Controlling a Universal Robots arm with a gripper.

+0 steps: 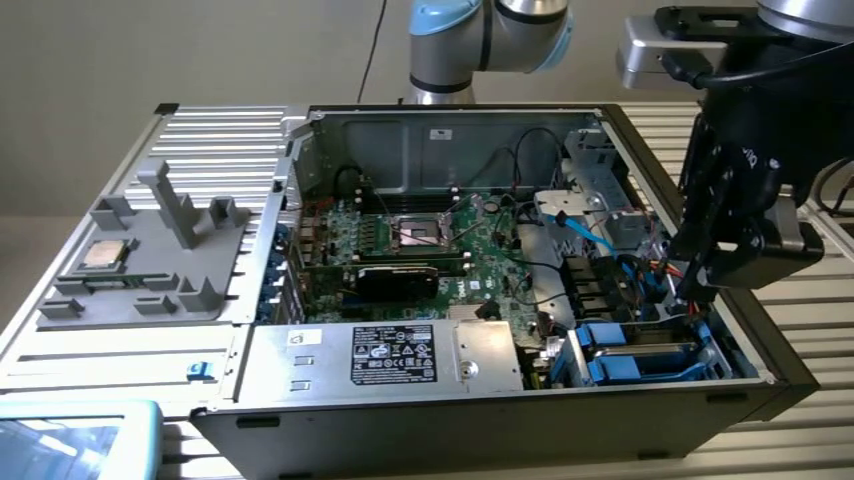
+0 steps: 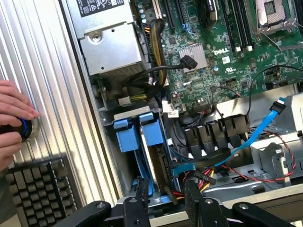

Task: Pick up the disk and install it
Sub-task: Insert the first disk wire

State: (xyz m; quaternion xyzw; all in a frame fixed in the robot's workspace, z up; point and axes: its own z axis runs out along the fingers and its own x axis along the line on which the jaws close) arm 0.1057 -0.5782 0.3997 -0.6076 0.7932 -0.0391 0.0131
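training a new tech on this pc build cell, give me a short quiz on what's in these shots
1. True or false: the CPU chip lies on the grey tray outside the computer case.
2. The end effector hangs nearest which? A the CPU chip, B the blue drive carriers, C the grey tray.
3. What colour is the flat data cable beside the drive bay?
Key: 1 true; 2 B; 3 blue.
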